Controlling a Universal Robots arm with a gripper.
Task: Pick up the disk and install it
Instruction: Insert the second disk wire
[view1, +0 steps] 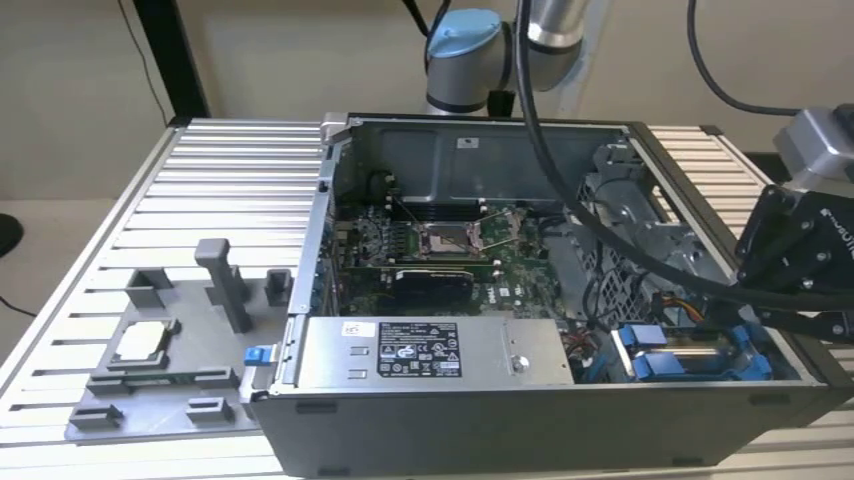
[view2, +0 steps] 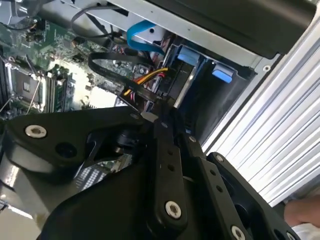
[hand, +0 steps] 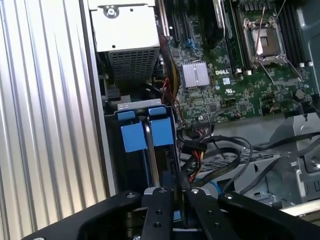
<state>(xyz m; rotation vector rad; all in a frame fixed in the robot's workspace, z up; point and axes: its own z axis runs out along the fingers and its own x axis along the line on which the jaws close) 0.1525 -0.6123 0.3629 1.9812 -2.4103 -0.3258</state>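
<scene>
The disk (view1: 694, 352) lies in the drive bay at the front corner of the open computer case (view1: 534, 420), on the exterior view's right. Its blue bracket tab shows in both wrist views, where the disk (hand: 162, 132) (view2: 184, 82) stands edge-on in its slot. My gripper (view1: 777, 325) hangs over the bay's outer end. In both wrist views the gripper (hand: 176, 181) (view2: 164, 119) is shut, its tips together right at the disk's near end. I see nothing between the fingers. A bit of blue bracket peeks out beside them.
A second blue-tabbed unit (hand: 133, 137) sits in the neighbouring slot. Black, red and yellow cables (hand: 210, 155) crowd the bay's inner side. The silver power box (view1: 414, 350) and motherboard (view1: 441, 240) fill the case. A grey fixture tray (view1: 160, 370) holding a small chip (view1: 144, 340) lies on the slatted table.
</scene>
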